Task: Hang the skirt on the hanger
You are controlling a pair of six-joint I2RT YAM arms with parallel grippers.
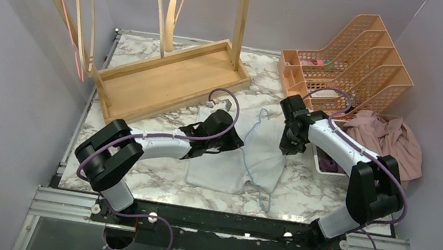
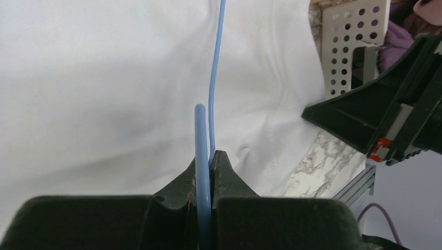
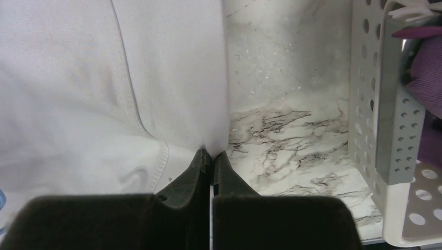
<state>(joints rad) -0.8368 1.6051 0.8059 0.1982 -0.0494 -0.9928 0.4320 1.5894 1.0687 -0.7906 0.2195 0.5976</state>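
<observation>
Wooden rack [image 1: 165, 79]: standing behind the skirt [image 1: 218, 171], off toward its left, and carrying nothing of this task.
Left hand [image 2: 211, 159]: closing its fingers tight on the blue wire hanger [image 2: 202, 135], hovering over the skirt's middle.
Hanger: lying across the skirt, its thin wire running over the white cloth and out past the skirt's near edge. I cannot tell whether any wire is passing inside the waistband.
Skirt: lying spread flat on the marble desk [image 1: 303, 188], reaching from one hand to the other.
Right hand [image 3: 211, 156]: pinching the skirt's right edge, fingers squeezing a fold of cloth.
Grey basket [image 3: 365, 104]: sitting just right of the skirt, holding purple cloth [image 3: 427, 62].
Progress: looking early to middle. Both grips are appearing set, but the skirt is not yet hanging from the hanger. Fitting the waist onto the wire and lifting the pair are remaining.
</observation>
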